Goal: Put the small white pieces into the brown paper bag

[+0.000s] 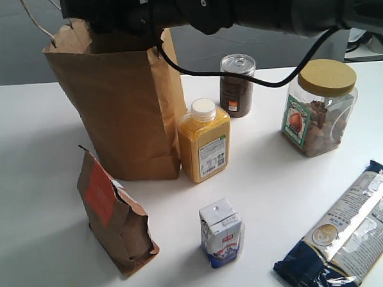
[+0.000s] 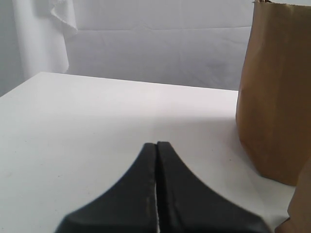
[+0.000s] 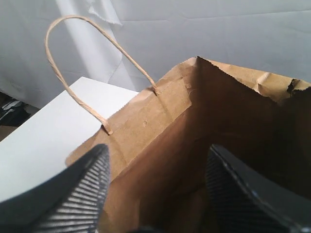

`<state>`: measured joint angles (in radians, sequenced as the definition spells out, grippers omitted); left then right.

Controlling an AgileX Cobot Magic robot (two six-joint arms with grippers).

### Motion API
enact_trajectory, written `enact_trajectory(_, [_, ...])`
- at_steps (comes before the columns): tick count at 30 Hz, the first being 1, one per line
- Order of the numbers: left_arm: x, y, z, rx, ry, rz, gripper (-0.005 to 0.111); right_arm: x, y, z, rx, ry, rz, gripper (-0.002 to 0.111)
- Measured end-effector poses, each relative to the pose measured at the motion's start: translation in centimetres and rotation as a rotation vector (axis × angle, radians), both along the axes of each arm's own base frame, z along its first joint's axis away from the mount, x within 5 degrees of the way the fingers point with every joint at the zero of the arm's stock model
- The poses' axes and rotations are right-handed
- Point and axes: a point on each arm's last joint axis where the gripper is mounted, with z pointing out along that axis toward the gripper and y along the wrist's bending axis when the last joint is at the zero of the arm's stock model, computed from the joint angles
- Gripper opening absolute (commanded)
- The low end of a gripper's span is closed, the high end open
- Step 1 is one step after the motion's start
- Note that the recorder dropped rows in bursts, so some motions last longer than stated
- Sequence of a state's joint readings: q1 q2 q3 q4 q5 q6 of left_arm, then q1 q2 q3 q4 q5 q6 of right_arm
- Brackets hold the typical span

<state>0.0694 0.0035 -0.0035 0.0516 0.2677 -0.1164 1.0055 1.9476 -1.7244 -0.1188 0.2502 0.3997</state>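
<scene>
The tall brown paper bag (image 1: 122,108) stands at the back left of the white table, its mouth open upward. My right arm reaches across from the right, and its gripper (image 3: 158,155) hangs open over the bag's mouth (image 3: 228,141) with nothing between the ribbed fingers (image 3: 95,179). One string handle (image 3: 77,73) arches beside it. My left gripper (image 2: 156,144) is shut and empty, well above bare table beside the bag's side (image 2: 277,92); it does not show in the exterior view. No small white pieces show in any view.
A yellow bottle with a white cap (image 1: 205,139) stands against the bag. Also on the table: a brown pouch with an orange-red label (image 1: 113,212), a small milk carton (image 1: 221,232), a dark tin can (image 1: 237,84), a yellow-lidded jar (image 1: 319,108) and a blue packet (image 1: 347,228).
</scene>
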Motion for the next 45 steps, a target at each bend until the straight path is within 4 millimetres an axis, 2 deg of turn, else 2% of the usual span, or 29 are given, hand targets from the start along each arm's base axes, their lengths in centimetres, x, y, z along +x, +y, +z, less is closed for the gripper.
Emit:
enact_trajectory(3, [0.0,0.0,0.0,0.000,0.000,0.000,0.000,0.0,0.0,0.0,-0.002,0.001,0.000,0.054])
enact_trajectory(5, [0.0,0.0,0.0,0.000,0.000,0.000,0.000,0.0,0.0,-0.1,-0.006,0.004,-0.001,0.048])
enact_trajectory(9, [0.0,0.0,0.0,0.000,0.000,0.000,0.000,-0.5,-0.3,0.6,-0.023,0.004,0.001,0.026])
enact_trajectory(15, [0.0,0.0,0.0,0.000,0.000,0.000,0.000,-3.3,-1.0,3.0,-0.088,-0.016,0.039,0.002])
enact_trajectory(18, [0.0,0.0,0.0,0.000,0.000,0.000,0.000,-4.4,-1.6,2.7,-0.113,-0.007,0.053,0.000])
enact_trajectory(23, [0.0,0.0,0.0,0.000,0.000,0.000,0.000,-5.5,-3.5,0.9,-0.138,0.006,0.065,0.000])
enact_trajectory(26, [0.0,0.0,0.0,0.000,0.000,0.000,0.000,-7.0,-6.5,-0.2,-0.094,0.006,0.076,0.000])
enact_trajectory(27, [0.0,0.0,0.0,0.000,0.000,0.000,0.000,-7.2,-7.1,-0.7,-0.099,0.010,0.074,0.000])
enact_trajectory(35, [0.0,0.0,0.0,0.000,0.000,0.000,0.000,-8.5,-16.4,-4.4,-0.082,0.012,-0.018,0.000])
enact_trajectory(39, [0.0,0.0,0.0,0.000,0.000,0.000,0.000,-8.1,-21.1,-5.6,-0.069,-0.020,-0.126,0.000])
enact_trajectory(45, [0.0,0.0,0.0,0.000,0.000,0.000,0.000,-7.7,-25.6,-7.4,-0.084,-0.090,-0.244,0.000])
